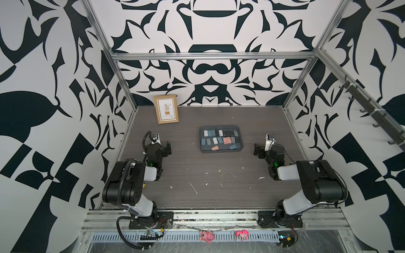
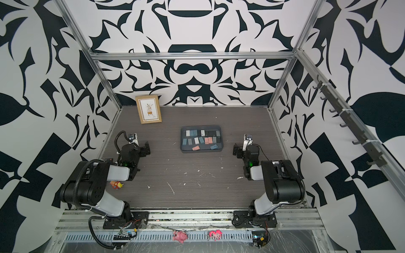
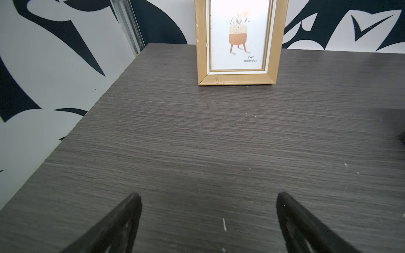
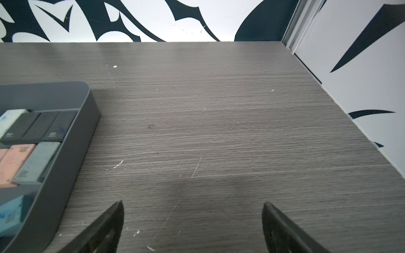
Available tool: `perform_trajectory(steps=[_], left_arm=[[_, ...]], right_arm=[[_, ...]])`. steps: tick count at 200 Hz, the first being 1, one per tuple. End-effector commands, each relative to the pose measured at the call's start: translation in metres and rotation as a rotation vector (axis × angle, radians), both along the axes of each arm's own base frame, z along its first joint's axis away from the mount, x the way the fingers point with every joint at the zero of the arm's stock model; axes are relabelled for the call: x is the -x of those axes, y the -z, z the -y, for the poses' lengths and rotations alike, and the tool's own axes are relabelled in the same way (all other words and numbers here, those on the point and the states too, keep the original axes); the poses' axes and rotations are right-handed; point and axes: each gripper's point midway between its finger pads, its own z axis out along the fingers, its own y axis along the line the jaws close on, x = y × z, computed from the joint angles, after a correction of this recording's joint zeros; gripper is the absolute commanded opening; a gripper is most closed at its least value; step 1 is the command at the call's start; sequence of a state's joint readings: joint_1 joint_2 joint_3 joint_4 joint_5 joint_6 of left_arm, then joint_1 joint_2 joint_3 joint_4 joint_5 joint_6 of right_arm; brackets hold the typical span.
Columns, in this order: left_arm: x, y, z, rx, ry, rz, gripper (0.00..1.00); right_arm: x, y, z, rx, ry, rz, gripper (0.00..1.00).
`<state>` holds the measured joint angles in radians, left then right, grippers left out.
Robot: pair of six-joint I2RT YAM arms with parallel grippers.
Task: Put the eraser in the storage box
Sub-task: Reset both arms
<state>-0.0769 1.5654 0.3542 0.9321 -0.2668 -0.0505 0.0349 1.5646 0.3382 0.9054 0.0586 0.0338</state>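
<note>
Left gripper (image 3: 209, 197): jaws spread wide, nothing between them, low over the bare table (image 3: 197, 142). It sits at the left side of the work area, well apart from everything else.

Picture frame (image 1: 166, 109): wooden, stands on its short edge at the far left, close to the back wall, ahead of the left gripper.

Storage box (image 1: 221, 126): dark grey tray, mid-table, between the two arms and touching neither. The erasers (image 1: 219, 140) lie inside it in two loose rows: grey, blue, white, black and pink. One pink eraser (image 1: 214, 148) and one blue eraser (image 1: 232, 147) lie apart from the rows, near the front rim.

White flecks (image 1: 192, 188): scattered on the table nearer the arm bases.

Right gripper (image 4: 192, 205): released, jaws wide apart and empty, low over the table just to the right of the storage box. The right wrist view shows the box's corner, with black, pink and grey-blue erasers against its wall.
</note>
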Motion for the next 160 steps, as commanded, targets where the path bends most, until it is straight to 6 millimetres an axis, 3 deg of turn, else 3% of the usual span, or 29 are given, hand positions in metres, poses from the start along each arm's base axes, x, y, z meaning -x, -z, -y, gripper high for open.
perform_trajectory(steps=[1,140,160], left_arm=[[-0.002,-0.006,-0.001,0.001,0.002,0.030,0.99],[0.000,-0.008,0.001,-0.008,0.004,0.041,0.99],[0.004,-0.015,0.002,-0.036,-0.015,0.083,0.99]], right_arm=[[-0.008,-0.009,-0.006,0.025,-0.027,0.021,0.99],[-0.005,-0.011,-0.007,0.039,-0.016,0.034,0.99],[0.000,-0.022,-0.008,0.038,-0.026,0.076,0.99]])
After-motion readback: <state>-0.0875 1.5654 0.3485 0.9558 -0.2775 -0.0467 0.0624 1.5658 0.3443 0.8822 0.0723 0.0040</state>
